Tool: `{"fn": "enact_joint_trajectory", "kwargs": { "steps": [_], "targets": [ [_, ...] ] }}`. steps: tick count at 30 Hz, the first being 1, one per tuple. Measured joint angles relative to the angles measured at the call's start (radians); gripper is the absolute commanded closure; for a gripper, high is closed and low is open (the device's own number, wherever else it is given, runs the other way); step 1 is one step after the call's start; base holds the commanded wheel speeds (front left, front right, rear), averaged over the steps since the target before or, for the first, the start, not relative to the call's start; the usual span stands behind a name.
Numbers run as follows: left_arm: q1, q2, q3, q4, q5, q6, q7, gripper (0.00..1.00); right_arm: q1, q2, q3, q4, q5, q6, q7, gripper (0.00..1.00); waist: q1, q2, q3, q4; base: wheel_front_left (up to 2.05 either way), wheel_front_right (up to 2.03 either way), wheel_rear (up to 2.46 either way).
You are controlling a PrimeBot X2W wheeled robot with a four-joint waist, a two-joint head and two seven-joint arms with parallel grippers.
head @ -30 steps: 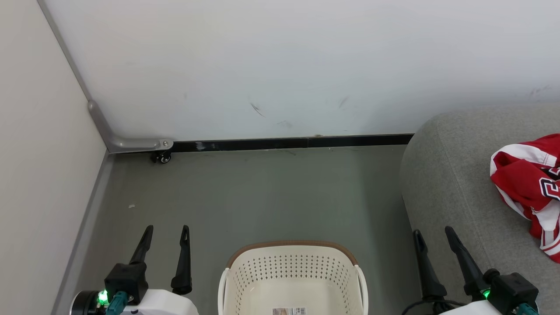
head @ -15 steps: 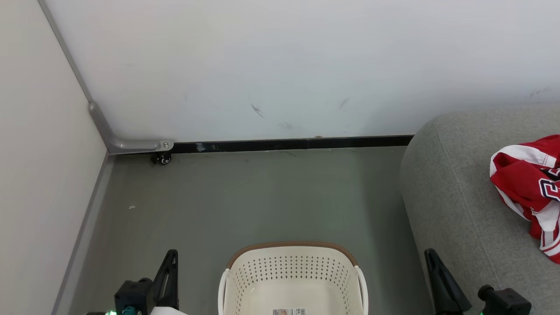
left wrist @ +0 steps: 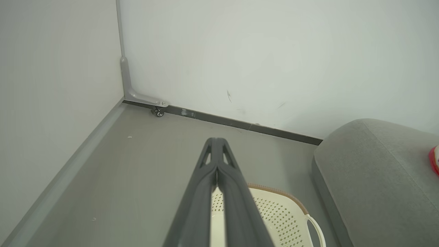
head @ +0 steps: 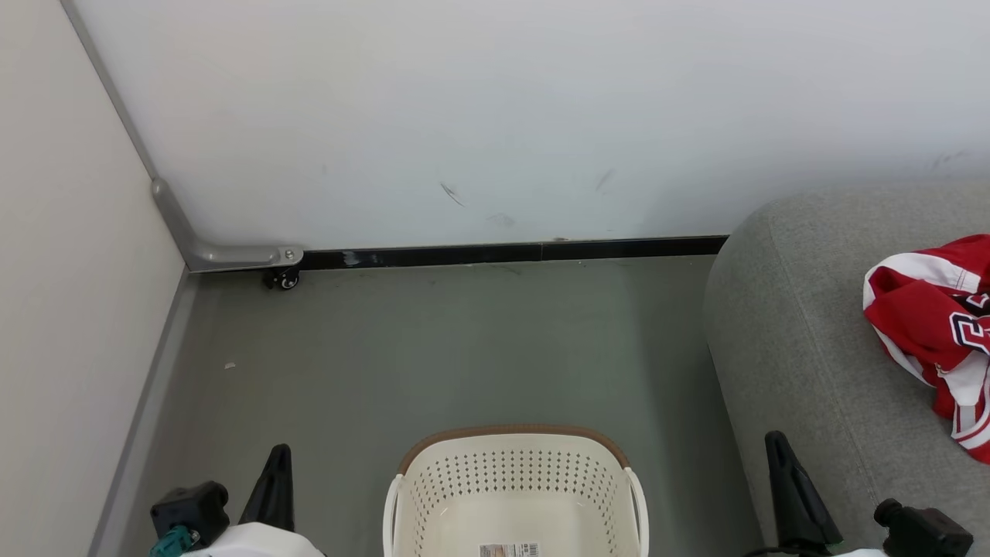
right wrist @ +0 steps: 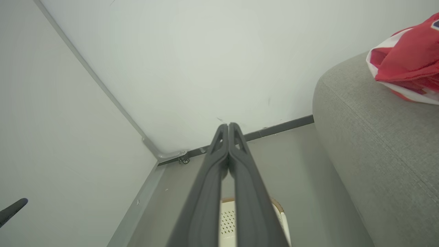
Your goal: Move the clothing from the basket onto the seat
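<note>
Clothing (head: pixel 932 325): crumpled bright red, white-banded fabric.

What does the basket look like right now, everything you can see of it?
The basket is cream-white perforated plastic with a brown woven-look rim and a loop handle on each side. It stands upright on the grey floor, to the left of the sofa and apart from it. The head view's bottom edge cuts off its near part. The inside that shows is bare but for a label sticker on the bottom. Nothing touches it.
</note>
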Motion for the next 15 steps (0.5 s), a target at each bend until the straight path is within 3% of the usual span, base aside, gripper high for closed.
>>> {"fn": "enact_joint_trajectory", "kwargs": {
  "steps": [6, 15],
  "targets": [
    [-0.002, -0.004, 0.023, -0.001, -0.079, -0.020, 0.029, 1.00, -0.003, 0.000, -0.012, 0.000, 0.093, 0.000, 0.021, 1.00, 0.0017, 0.0000, 0.002, -0.004, 0.00, 0.00, 0.00],
    [-0.004, -0.011, 0.057, -0.013, -0.198, -0.046, 0.065, 1.00, -0.007, -0.002, -0.023, -0.004, 0.224, 0.000, 0.056, 1.00, 0.0100, 0.0000, 0.001, -0.009, 0.00, 0.00, 0.00]
  ]
}}
